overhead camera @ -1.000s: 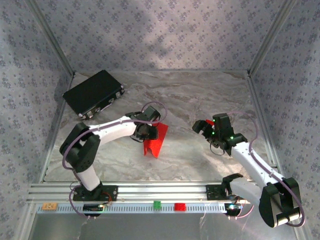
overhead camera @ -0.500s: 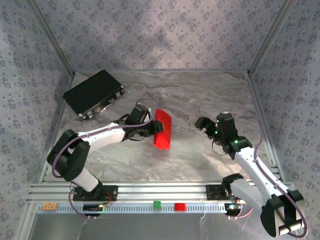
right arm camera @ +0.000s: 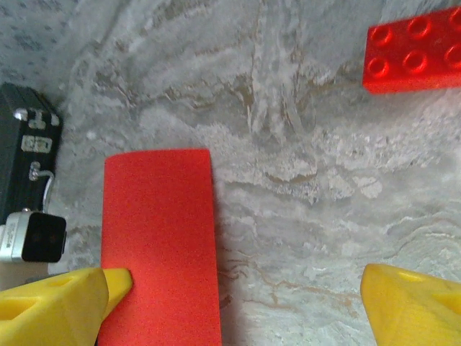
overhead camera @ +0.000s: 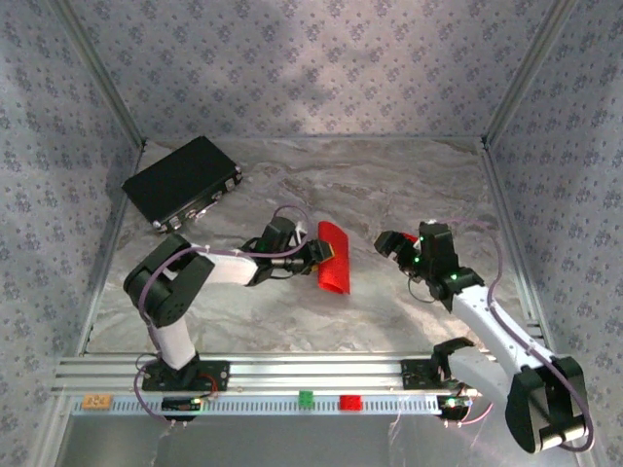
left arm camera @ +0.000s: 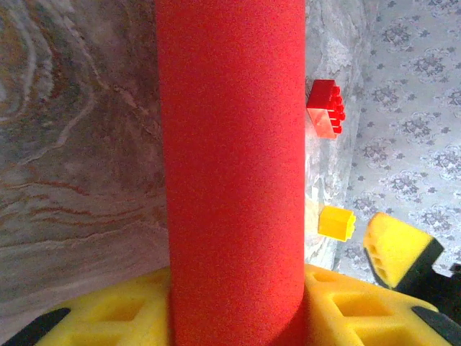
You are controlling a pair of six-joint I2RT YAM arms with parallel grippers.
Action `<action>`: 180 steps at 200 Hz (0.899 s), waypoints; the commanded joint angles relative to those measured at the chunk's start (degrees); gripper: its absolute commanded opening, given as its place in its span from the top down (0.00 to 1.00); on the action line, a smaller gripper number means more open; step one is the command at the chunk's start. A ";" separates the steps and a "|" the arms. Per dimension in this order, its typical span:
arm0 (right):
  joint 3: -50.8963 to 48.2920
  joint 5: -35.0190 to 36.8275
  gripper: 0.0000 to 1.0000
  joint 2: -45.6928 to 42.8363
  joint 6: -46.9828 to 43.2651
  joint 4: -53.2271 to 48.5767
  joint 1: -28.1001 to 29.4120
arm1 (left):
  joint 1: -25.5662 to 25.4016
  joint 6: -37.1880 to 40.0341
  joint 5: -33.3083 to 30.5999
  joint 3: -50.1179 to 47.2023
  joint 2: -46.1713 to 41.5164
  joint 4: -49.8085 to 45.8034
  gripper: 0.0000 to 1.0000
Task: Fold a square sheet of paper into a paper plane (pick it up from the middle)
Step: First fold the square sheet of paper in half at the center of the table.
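I am watching the left arm's fingers (overhead camera: 316, 255) pinching the thin bright red square sheet of paper (overhead camera: 333, 258) near the middle of the marbled grey worktop (overhead camera: 389, 185). The sheet is drooping into a narrow doubled band. In the left wrist view it is rising straight out from between the closed yellow pads (left arm camera: 108, 321). I cannot tell whether its lower edge is touching the worktop.

The right arm's fingers (overhead camera: 397, 245) are facing the sheet from just beside it and are spread wide. In the right wrist view, one yellow pad (right arm camera: 54, 299) is sitting clear of the band's edge and the other is well apart from it. A small red studded brick (right arm camera: 414, 47) is lying further off.

I am judging this as the first centre fold, with no plane shape formed yet. The next move probably calls for the right fingers to close on the free end, squarely and lightly, so the halves line up before creasing.
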 commanded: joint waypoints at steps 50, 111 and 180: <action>1.66 -2.41 0.06 2.61 -0.10 1.88 0.39 | -0.98 0.66 -3.97 -0.29 1.25 -3.22 0.59; 8.09 1.85 0.03 8.27 4.29 -6.85 1.37 | -1.55 1.88 -5.52 0.09 1.83 -6.03 0.58; 8.31 -4.91 0.03 10.39 -0.98 -1.67 2.53 | -1.59 11.55 -8.95 4.61 0.39 -20.96 0.44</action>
